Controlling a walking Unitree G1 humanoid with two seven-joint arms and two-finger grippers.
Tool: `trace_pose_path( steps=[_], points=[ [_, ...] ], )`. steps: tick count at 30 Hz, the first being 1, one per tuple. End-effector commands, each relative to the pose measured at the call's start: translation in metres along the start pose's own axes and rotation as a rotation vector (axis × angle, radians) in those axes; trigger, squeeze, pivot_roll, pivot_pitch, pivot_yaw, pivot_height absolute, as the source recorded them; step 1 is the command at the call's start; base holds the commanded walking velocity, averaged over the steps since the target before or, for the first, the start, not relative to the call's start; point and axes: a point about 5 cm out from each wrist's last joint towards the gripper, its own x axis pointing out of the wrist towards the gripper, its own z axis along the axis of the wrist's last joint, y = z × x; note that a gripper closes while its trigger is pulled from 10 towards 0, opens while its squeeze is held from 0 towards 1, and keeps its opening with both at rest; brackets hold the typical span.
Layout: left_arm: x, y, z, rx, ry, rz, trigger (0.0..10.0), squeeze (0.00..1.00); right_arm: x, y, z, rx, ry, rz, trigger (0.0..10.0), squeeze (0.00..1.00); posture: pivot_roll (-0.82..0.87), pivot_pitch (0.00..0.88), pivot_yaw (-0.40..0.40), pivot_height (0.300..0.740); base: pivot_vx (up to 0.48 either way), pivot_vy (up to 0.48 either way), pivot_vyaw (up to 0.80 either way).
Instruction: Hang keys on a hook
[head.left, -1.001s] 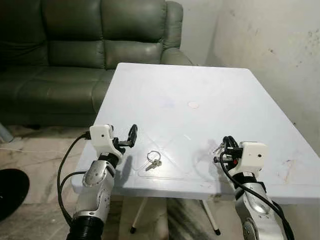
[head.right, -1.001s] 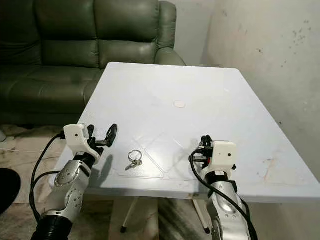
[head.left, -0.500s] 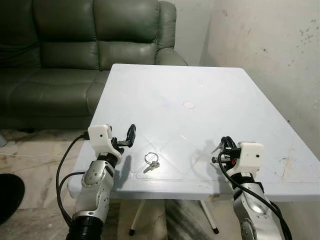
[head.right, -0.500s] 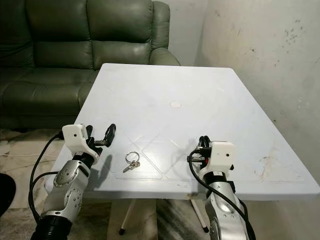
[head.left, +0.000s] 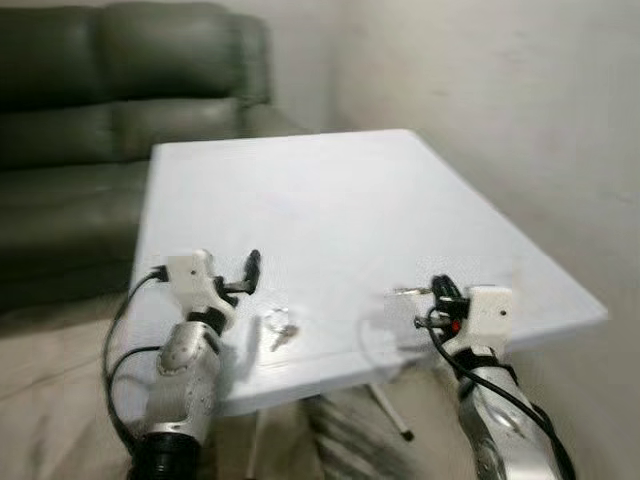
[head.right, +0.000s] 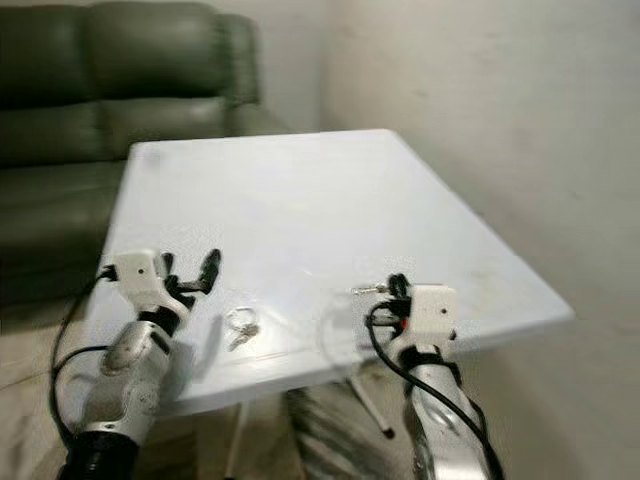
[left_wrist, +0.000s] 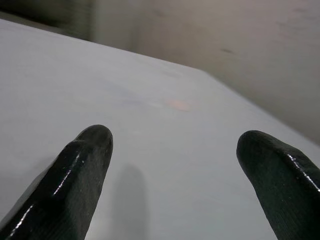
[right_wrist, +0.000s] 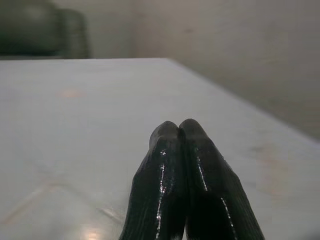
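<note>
A small bunch of keys on a ring (head.left: 278, 330) lies on the white table (head.left: 330, 190) near its front edge; the eye views are blurred. My left gripper (head.left: 250, 270) hovers just left of the keys, a little above the tabletop. In the left wrist view its two black fingers (left_wrist: 85, 165) stand wide apart with bare table between them. My right gripper (head.left: 437, 293) is held over the front right part of the table, well right of the keys. Its fingertips (right_wrist: 172, 135) are pressed together on a thin, silvery metal object that sticks out to the left.
A dark green sofa (head.left: 90, 110) stands behind the table on the left. A plain pale wall (head.left: 500, 90) runs close along the table's right side. The table's front right corner (head.left: 600, 312) juts out over the floor, and a table leg (head.left: 385, 410) shows beneath.
The whole picture has swung and blurred, so the camera has turned: the table now sits further left and more wall shows. Keys and both grippers hold the same places on the table.
</note>
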Motion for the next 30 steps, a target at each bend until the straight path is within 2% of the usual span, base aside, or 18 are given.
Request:
trace_pose_path(
  steps=[1, 15, 17, 30],
  points=[
    [0.0, 0.008, 0.003, 0.015, 0.004, 0.024, 10.0, 0.0, 0.001, 0.006, 0.003, 0.007, -0.014, 0.016, 10.0, 0.0, -0.01, 0.0, -0.036, 0.74, 0.0, 0.0, -0.76],
    [-0.002, 0.005, -0.001, 0.017, 0.033, 0.008, 10.0, 0.0, 0.001, 0.006, 0.003, 0.008, -0.014, 0.018, 10.0, 0.0, -0.01, 0.0, -0.038, 0.74, 0.0, 0.0, -0.77],
    [-0.003, 0.004, -0.001, -0.014, 0.034, 0.0, 10.0, 0.0, 0.001, 0.006, 0.003, 0.007, -0.015, 0.017, 10.0, 0.0, -0.01, 0.0, -0.039, 0.74, 0.0, 0.0, -0.77],
    [0.0, -0.008, -0.002, 0.02, 0.04, -0.052, 10.0, 0.0, 0.0, 0.008, 0.004, 0.004, -0.013, 0.017, 10.0, 0.0, -0.02, 0.022, -0.035, 0.74, 0.0, 0.0, -0.76]
  ],
)
